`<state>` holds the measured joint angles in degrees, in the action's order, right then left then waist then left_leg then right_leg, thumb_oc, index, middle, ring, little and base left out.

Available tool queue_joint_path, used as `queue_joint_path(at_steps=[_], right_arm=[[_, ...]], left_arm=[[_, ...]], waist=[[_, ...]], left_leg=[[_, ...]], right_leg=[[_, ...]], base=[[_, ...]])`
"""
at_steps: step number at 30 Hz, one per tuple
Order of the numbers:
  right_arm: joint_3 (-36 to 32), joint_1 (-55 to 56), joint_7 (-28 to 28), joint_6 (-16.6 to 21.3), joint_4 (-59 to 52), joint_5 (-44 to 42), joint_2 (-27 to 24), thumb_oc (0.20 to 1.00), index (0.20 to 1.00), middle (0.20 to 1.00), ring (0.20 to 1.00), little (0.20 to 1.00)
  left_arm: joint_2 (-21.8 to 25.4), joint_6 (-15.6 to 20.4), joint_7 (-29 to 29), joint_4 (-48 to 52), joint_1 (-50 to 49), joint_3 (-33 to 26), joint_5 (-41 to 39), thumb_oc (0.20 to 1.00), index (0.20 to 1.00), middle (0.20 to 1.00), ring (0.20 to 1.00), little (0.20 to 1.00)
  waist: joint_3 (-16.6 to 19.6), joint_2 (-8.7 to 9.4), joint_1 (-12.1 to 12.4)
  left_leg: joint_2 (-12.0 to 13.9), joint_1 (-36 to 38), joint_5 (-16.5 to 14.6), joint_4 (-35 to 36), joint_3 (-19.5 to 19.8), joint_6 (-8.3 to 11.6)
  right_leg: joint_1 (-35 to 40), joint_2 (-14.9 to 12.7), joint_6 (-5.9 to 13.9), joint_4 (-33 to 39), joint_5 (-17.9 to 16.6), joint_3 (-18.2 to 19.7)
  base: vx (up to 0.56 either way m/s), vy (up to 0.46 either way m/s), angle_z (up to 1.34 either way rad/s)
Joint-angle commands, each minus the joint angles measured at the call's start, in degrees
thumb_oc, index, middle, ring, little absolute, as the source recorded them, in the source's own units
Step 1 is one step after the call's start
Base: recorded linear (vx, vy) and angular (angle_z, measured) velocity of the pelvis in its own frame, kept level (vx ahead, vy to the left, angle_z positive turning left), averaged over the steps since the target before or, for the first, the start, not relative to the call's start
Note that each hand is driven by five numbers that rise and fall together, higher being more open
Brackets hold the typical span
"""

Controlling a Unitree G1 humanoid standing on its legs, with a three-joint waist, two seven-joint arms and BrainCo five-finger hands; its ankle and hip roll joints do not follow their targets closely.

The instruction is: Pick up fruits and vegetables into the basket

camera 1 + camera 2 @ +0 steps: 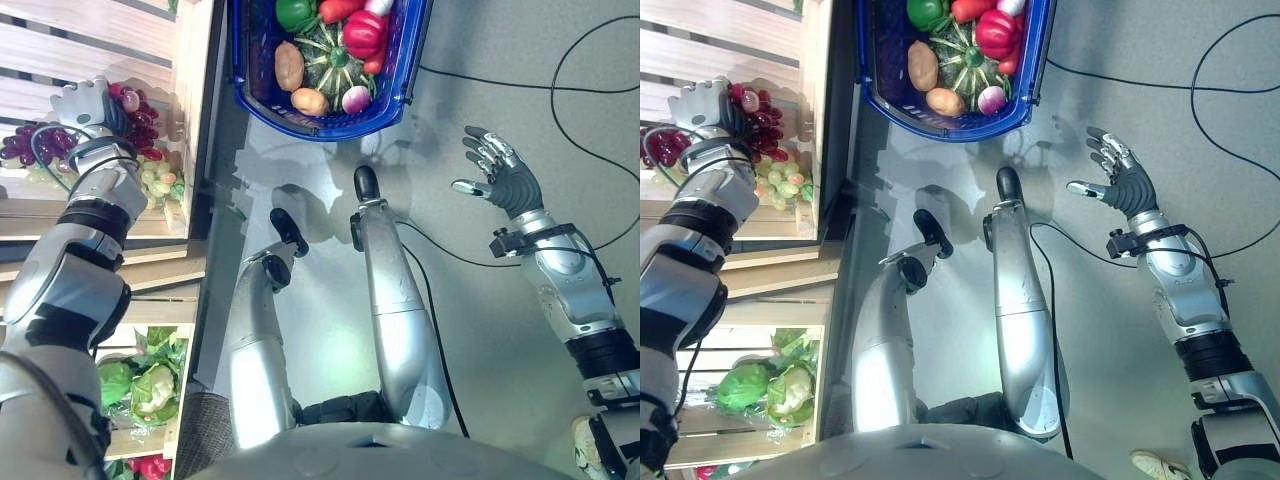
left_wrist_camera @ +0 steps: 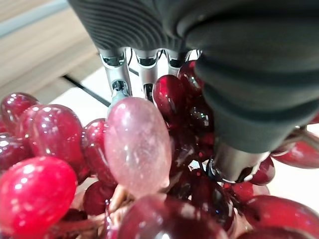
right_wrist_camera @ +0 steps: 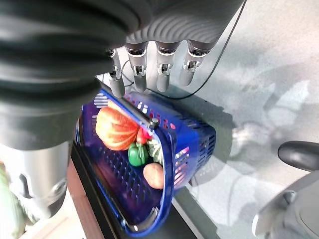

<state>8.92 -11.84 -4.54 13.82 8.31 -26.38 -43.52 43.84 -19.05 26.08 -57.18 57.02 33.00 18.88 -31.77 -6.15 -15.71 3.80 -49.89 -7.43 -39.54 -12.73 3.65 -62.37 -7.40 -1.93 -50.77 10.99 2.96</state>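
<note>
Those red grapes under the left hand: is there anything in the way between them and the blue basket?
Only the wooden shelf's side wall separates the red grapes from the blue basket. The left hand rests on the bunch. The basket already holds several vegetables but is open on top.

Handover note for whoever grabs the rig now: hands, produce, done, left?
Left hand: on the red grapes in the wooden crate; grip not confirmed, fingers buried in the bunch.
Right hand: open, empty, over the floor.
Blue basket: already holds several vegetables.
Left: lift the red grapes into the basket; green grapes and leafy greens are on the shelves.
</note>
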Motion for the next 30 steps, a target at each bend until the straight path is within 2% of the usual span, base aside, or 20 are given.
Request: queue_joint_path(at_steps=[1,4,12,14,20,22,23,30], right_arm=[[-0.96,3.22,-2.58,0.74,-5.90,2.26,0.01,1.000,1.000,1.000,1.000,1.000],[-0.98,4.16,-4.27,-0.23,-7.43,5.55,-0.38,1.000,1.000,1.000,1.000,1.000],[0.72,3.71,-3.24,-2.99,-11.79,13.59,-1.79,1.000,1.000,1.000,1.000,1.000],[1.45,2.87,-1.83,-4.81,-13.45,17.83,-1.94,1.000,1.000,1.000,1.000,1.000],[4.03,-0.34,0.78,-6.52,-15.75,27.28,-2.67,1.000,1.000,1.000,1.000,1.000],[6.16,-3.26,2.11,-8.87,-16.48,30.49,-2.50,1.000,1.000,1.000,1.000,1.000],[7.13,-5.24,2.44,-9.95,-16.77,31.84,-2.27,1.000,1.000,1.000,1.000,1.000],[14.57,-16.20,7.09,-17.14,-16.05,38.32,1.58,1.000,1.000,1.000,1.000,1.000]], left_arm=[[7.51,2.25,3.65,0.43,-3.95,-5.45,-5.08,0.200,0.200,0.200,0.200,0.200],[7.89,5.86,4.30,3.52,-6.43,-9.67,-9.58,0.200,0.200,0.200,0.200,0.200],[6.43,15.10,4.76,11.38,-12.83,-17.84,-21.15,0.200,0.200,0.200,0.200,0.200],[5.30,18.64,5.39,13.95,-15.15,-20.15,-25.77,0.200,0.200,0.200,0.200,0.200],[3.18,23.80,5.09,20.58,-18.60,-23.12,-33.52,0.200,0.200,0.200,0.200,0.200],[2.25,25.43,4.01,23.09,-18.99,-23.93,-35.82,0.200,0.200,0.200,0.200,0.200],[1.93,26.73,3.44,24.11,-18.78,-24.43,-37.12,0.200,0.200,0.200,0.200,0.200],[-1.29,29.58,-1.70,33.49,-18.82,-23.95,-42.91,0.200,0.200,0.200,0.200,0.200]], waist=[[1.97,0.14,-0.21],[1.97,0.12,0.38],[1.97,0.31,2.20],[1.97,0.44,2.86],[1.97,0.45,4.21],[1.97,0.47,4.90],[1.97,0.36,5.20],[1.97,-0.42,7.86]], left_leg=[[-2.02,1.84,-2.12,0.90,-3.48,-0.70],[-2.70,4.68,-2.05,2.36,-2.96,-0.91],[-3.85,9.08,-2.63,4.07,-1.84,-1.63],[-4.12,10.58,-2.88,4.62,-1.35,-1.89],[-4.61,12.96,-3.42,5.23,-0.40,-2.53],[-4.87,14.08,-3.67,5.32,0.07,-2.73],[-4.84,13.43,-2.03,6.14,-0.36,-3.20],[-5.91,16.92,-2.30,7.14,1.32,-3.51]], right_leg=[[5.28,1.62,3.62,5.89,-0.18,-1.08],[8.42,1.46,3.72,7.08,0.12,-1.73],[14.08,0.96,3.78,9.36,0.79,-3.24],[15.88,1.00,3.84,9.92,1.09,-3.61],[18.87,0.86,3.85,10.57,1.70,-4.30],[20.29,0.81,3.77,10.82,1.92,-4.47],[19.65,0.66,3.36,11.68,0.29,-4.83],[23.92,-0.05,3.00,12.78,0.81,-5.84]], base=[[0.00,0.000,0.11],[0.01,-0.001,0.07],[0.00,-0.007,0.06],[0.00,-0.012,0.06],[0.00,-0.013,0.08],[-0.03,-0.021,0.08],[-0.07,-0.016,0.05],[-0.01,-0.011,0.05]])
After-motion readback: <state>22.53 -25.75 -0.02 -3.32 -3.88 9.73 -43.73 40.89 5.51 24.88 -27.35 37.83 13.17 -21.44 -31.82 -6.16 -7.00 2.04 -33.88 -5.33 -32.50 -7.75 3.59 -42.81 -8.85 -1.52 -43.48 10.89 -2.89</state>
